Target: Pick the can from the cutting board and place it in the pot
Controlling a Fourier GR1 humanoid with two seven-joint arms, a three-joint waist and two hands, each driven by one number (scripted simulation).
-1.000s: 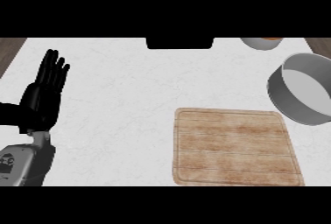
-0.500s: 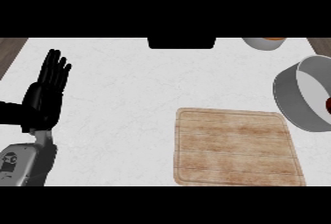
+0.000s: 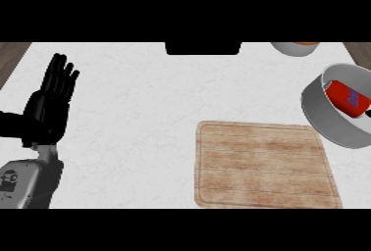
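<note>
White marble counter [image 3: 145,88], head view: red cylindrical can [image 3: 346,98] lies slanted inside the grey round metal pot [image 3: 319,122] far right, off the wooden cutting board [image 3: 264,166]. My left hand [image 3: 49,105] rests flat-open and empty, far left. My right hand [image 3: 368,113] is just an edge sliver beside the can, state unclear.

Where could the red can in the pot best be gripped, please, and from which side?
Probably across its round side, at mid-length, coming from above: the can lies tilted inside the pot, whose wall blocks any sideways approach.
</note>
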